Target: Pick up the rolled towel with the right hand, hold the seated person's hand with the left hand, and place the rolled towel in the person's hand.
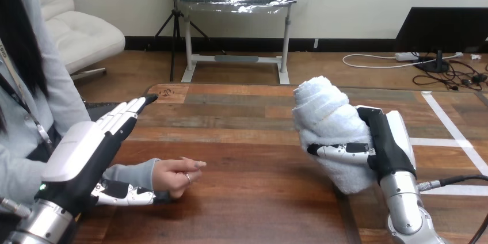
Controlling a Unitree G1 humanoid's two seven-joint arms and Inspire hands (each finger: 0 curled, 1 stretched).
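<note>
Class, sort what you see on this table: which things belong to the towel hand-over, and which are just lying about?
Belongs: rolled towel; right hand, fingers round it; left hand; person's hand.
Lying about: white tape lines; dark flat item at far left.

Left robot hand (83,149) straight-fingered; right robot hand (387,143) curled round towel (327,116).
</note>
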